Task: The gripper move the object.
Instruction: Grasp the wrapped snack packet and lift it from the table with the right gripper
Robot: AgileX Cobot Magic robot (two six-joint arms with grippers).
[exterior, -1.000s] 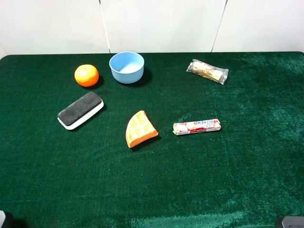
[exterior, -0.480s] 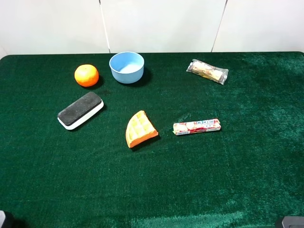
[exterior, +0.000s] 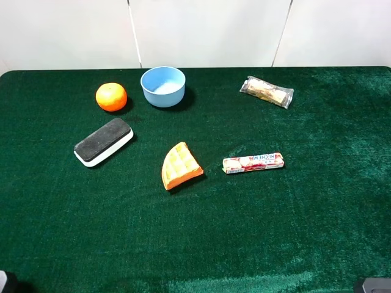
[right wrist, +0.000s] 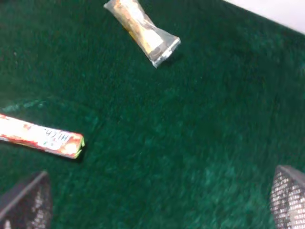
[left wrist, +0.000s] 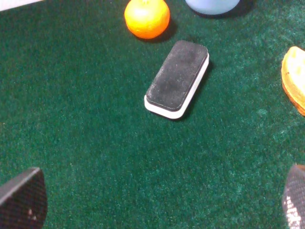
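The snack bar in a crinkly clear wrapper lies at the back right of the green table, and also shows in the right wrist view. My right gripper is open and empty, its fingertips wide apart, well short of the bar. My left gripper is open and empty, hovering in front of the black eraser. In the exterior high view only slivers of the arms show at the bottom corners.
A pink-white candy stick lies mid-right, next to an orange waffle wedge. A black-and-white eraser, an orange and a blue bowl stand on the left half. The table's back edge meets a white wall.
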